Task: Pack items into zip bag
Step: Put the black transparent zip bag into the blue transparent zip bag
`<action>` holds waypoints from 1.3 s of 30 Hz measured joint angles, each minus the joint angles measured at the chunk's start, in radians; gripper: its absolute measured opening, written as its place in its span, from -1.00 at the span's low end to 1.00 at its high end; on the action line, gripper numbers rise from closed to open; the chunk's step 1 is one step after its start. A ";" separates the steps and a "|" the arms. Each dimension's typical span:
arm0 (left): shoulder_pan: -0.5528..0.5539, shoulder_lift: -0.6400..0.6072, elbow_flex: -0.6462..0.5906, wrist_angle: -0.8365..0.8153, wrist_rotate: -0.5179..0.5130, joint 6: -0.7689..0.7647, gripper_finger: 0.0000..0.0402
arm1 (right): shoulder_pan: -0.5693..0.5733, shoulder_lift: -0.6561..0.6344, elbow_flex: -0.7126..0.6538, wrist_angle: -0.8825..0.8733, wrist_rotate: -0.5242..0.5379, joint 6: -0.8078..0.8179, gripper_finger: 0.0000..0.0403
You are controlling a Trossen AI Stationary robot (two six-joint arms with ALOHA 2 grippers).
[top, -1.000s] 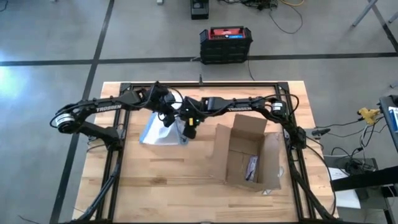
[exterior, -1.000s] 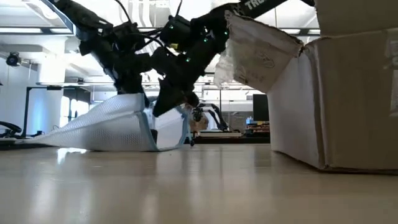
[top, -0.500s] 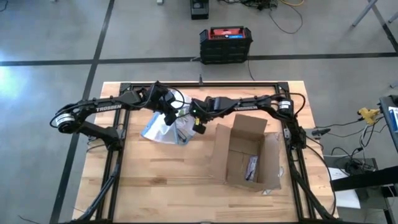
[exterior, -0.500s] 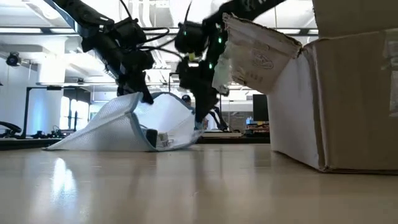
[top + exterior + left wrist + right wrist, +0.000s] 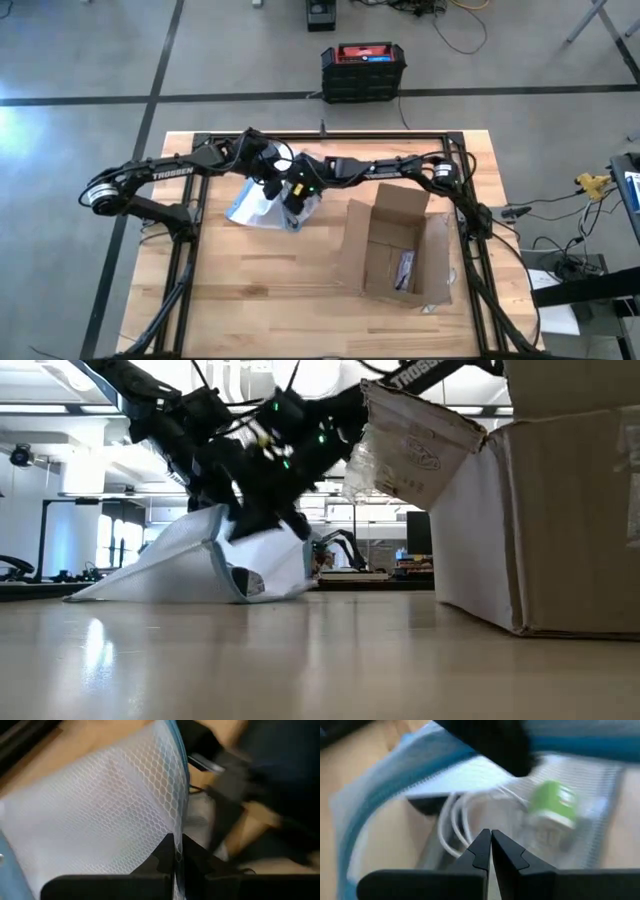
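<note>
Clear mesh-patterned plastic, blue strip at one edge: the zip bag (image 5: 262, 205), on the bench (image 5: 250, 300) left of the cardboard box (image 5: 395, 250). Left pincer (image 5: 175, 851) clamped on the bag's upper edge, lifting it, probably to hold the mouth agape. Right pincer (image 5: 490, 845) fully closed, holding nothing visible, at the bag's opening. Whitish looped items (image 5: 455, 827) lie behind the plastic, apparently already inside.
</note>
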 joint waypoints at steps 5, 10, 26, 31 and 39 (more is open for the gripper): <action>-0.001 0.000 0.000 -0.019 0.001 0.004 -1.00 | 0.002 -0.065 0.007 -0.342 0.218 -0.122 -1.00; -0.001 0.000 0.000 -0.003 -0.003 0.011 -1.00 | 0.003 -0.059 -0.020 -0.411 0.317 -0.122 -1.00; -0.009 0.002 -0.008 0.035 0.018 0.122 -1.00 | 0.069 0.066 0.099 -0.218 0.068 -0.391 -1.00; -0.009 0.007 -0.016 0.032 0.017 0.086 -1.00 | 0.067 0.018 0.097 -0.476 0.217 -0.450 -1.00; -0.014 0.041 -0.070 0.068 -0.148 -0.069 -1.00 | 0.085 0.032 -0.026 -0.354 0.235 -0.543 -1.00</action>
